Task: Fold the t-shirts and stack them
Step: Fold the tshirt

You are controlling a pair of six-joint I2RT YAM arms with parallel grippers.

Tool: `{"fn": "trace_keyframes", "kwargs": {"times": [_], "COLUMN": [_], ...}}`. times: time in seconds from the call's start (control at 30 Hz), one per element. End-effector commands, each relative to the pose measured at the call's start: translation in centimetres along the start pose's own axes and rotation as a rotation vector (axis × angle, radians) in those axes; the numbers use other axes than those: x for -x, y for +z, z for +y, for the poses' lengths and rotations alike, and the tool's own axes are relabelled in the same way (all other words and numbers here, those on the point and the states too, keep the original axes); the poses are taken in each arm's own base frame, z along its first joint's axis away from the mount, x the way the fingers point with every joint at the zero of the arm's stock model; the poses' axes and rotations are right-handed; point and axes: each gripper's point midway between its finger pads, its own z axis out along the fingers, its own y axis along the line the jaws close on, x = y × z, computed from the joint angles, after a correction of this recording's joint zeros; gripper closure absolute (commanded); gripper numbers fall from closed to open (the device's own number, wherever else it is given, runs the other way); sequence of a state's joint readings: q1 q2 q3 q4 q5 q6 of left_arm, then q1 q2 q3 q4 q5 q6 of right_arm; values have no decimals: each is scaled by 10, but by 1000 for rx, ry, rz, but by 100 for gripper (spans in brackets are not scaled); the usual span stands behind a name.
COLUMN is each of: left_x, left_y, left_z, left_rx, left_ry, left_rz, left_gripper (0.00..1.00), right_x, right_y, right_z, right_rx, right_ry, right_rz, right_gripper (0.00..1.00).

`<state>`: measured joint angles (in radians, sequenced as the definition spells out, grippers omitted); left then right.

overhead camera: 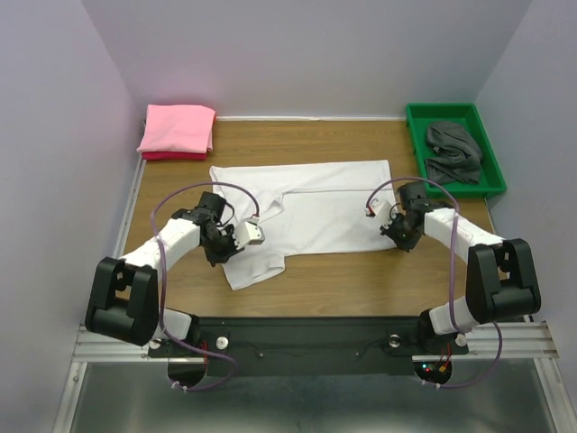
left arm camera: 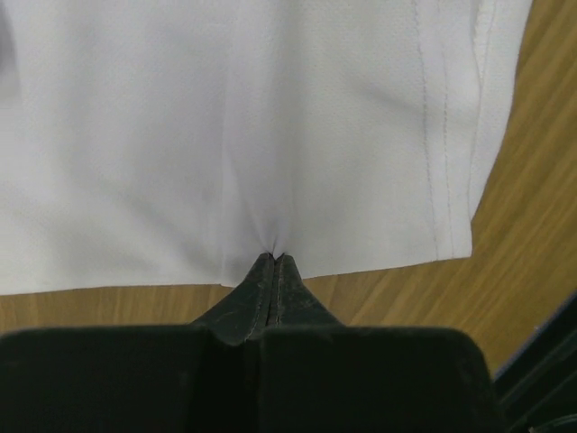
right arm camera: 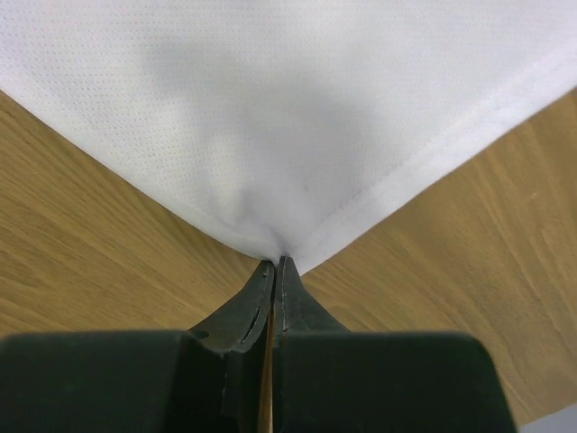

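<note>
A white t-shirt [overhead camera: 306, 212] lies spread across the middle of the wooden table, partly folded. My left gripper [overhead camera: 219, 245] is shut on its left edge; in the left wrist view the jaws [left arm camera: 273, 259] pinch the cloth [left arm camera: 270, 126] into a small pucker. My right gripper [overhead camera: 403, 240] is shut on the shirt's near right corner; in the right wrist view the closed tips [right arm camera: 275, 264] grip the hemmed corner [right arm camera: 297, 117]. A folded pink t-shirt [overhead camera: 177, 129] lies at the back left. A crumpled grey t-shirt [overhead camera: 453, 152] sits in the green bin [overhead camera: 413, 135].
The green bin stands at the back right against the wall. White walls enclose the table on three sides. The pink shirt rests on a darker red folded one [overhead camera: 171, 156]. Bare wood [overhead camera: 343, 271] shows in front of the white shirt.
</note>
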<state>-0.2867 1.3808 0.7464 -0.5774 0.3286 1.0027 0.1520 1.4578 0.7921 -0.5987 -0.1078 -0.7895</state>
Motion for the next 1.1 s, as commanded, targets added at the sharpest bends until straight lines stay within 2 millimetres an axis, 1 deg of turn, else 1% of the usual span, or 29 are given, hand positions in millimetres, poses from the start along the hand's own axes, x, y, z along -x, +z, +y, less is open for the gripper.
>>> {"fn": "trace_keyframes", "kwargs": {"times": [0.0,0.07,0.1,0.13,0.17,0.23,0.3,0.37,0.47,0.5,0.53,0.57,0.6,0.63,0.67,0.7,0.73,0.77,0.8,0.83,0.87,0.9,0.93,0.97,1.0,1.03,1.07], "left_x": [10,17,16,16,17,17,16,17,22,27,30,39,40,44,50,53,57,59,62,64,69,68,68,74,72,74,75], "left_y": [-33,-44,-48,-51,-57,-61,-66,-67,-72,-77,-79,-88,-87,-89,-94,-96,-97,-99,-101,-101,-107,-101,-102,-107,-100,-99,-99], "left_z": [-13,-13,-18,-19,-23,-27,-31,-30,-20,-10,-5,7,14,21,35,42,47,53,67,73,84,90,98,108,113,118,122], "left_rx": [-9,6,-6,-5,-3,-2,6,12,17,23,24,47,42,46,60,63,58,58,62,60,82,67,76,95,73,70,66], "left_ry": [-22,-17,-22,-22,-18,-18,-16,-17,-26,-31,-36,-24,-33,-29,-35,-38,-33,-38,-50,-55,-44,-53,-60,-49,-63,-65,-69], "left_rz": [-27,-50,-47,-50,-59,-70,-77,-87,-105,-119,-123,-145,-141,-148,-157,-162,-173,-179,-183,-188,-199,-191,-191,-204,-194,-198,-200], "left_gripper": [100,100,100,100,100,100,100,100,100,100,100,100,100,100,100,100,100,100,100,100,100,100,100,100,100,100,100], "right_x": [24,22,21,21,18,12,8,7,12,19,24,33,37,39,48,51,52,56,58,68,69,72,81,80,82,84,89], "right_y": [-24,-31,-37,-36,-43,-53,-57,-60,-61,-61,-62,-66,-66,-60,-64,-64,-57,-57,-55,-59,-51,-49,-53,-44,-42,-40,-42], "right_z": [-19,-16,-13,-13,-7,-1,1,-1,-8,-15,-19,-26,-30,-32,-41,-45,-47,-52,-56,-66,-69,-73,-83,-88,-93,-97,-108], "right_rx": [-64,-59,-54,-51,-42,-47,-56,-71,-78,-77,-79,-88,-91,-74,-89,-90,-73,-78,-77,-94,-78,-79,-96,-84,-83,-83,-100], "right_ry": [-28,-38,-44,-44,-46,-47,-59,-69,-75,-75,-80,-85,-92,-100,-105,-107,-117,-122,-128,-138,-136,-137,-146,-143,-150,-153,-151], "right_rz": [-62,-60,-58,-59,-58,-60,-56,-56,-51,-51,-55,-69,-73,-58,-73,-72,-52,-56,-53,-68,-54,-51,-67,-48,-45,-41,-51], "right_gripper": [99,99,99,99,100,99,99,99,99,99,99,99,99,100,100,100,99,99,99,99,99,99,99,99,99,99,99]}}
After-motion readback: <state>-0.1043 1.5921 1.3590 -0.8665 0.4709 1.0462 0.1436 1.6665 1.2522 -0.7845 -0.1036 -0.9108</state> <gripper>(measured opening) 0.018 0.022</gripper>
